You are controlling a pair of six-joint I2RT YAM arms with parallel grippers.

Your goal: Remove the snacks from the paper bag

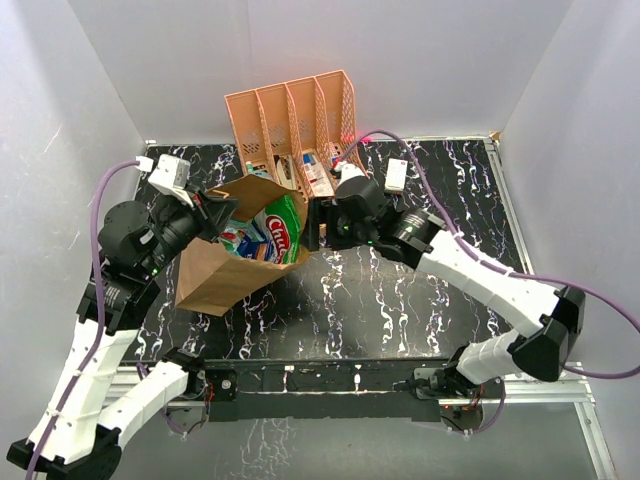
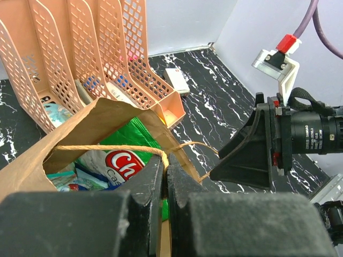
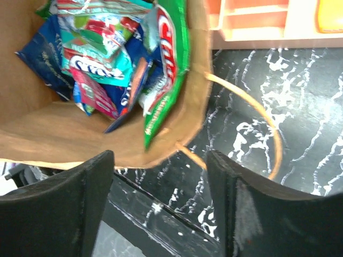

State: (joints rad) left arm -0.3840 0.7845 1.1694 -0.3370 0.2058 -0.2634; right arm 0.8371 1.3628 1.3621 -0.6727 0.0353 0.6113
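Top external view: we see the left hand [image 1: 222,210] clamped on the handle [image 2: 107,147] of the paper bag [image 1: 215,278] and the right hand [image 1: 316,226] spread wide at its mouth beside the snacks [image 1: 266,236].

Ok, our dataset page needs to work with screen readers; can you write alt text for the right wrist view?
Open fingers of the right tool frame the mouth of a paper bag holding a green chip bag and teal, red and dark blue snack packets. One twine handle loops over the marbled table; an orange rack edges the top.
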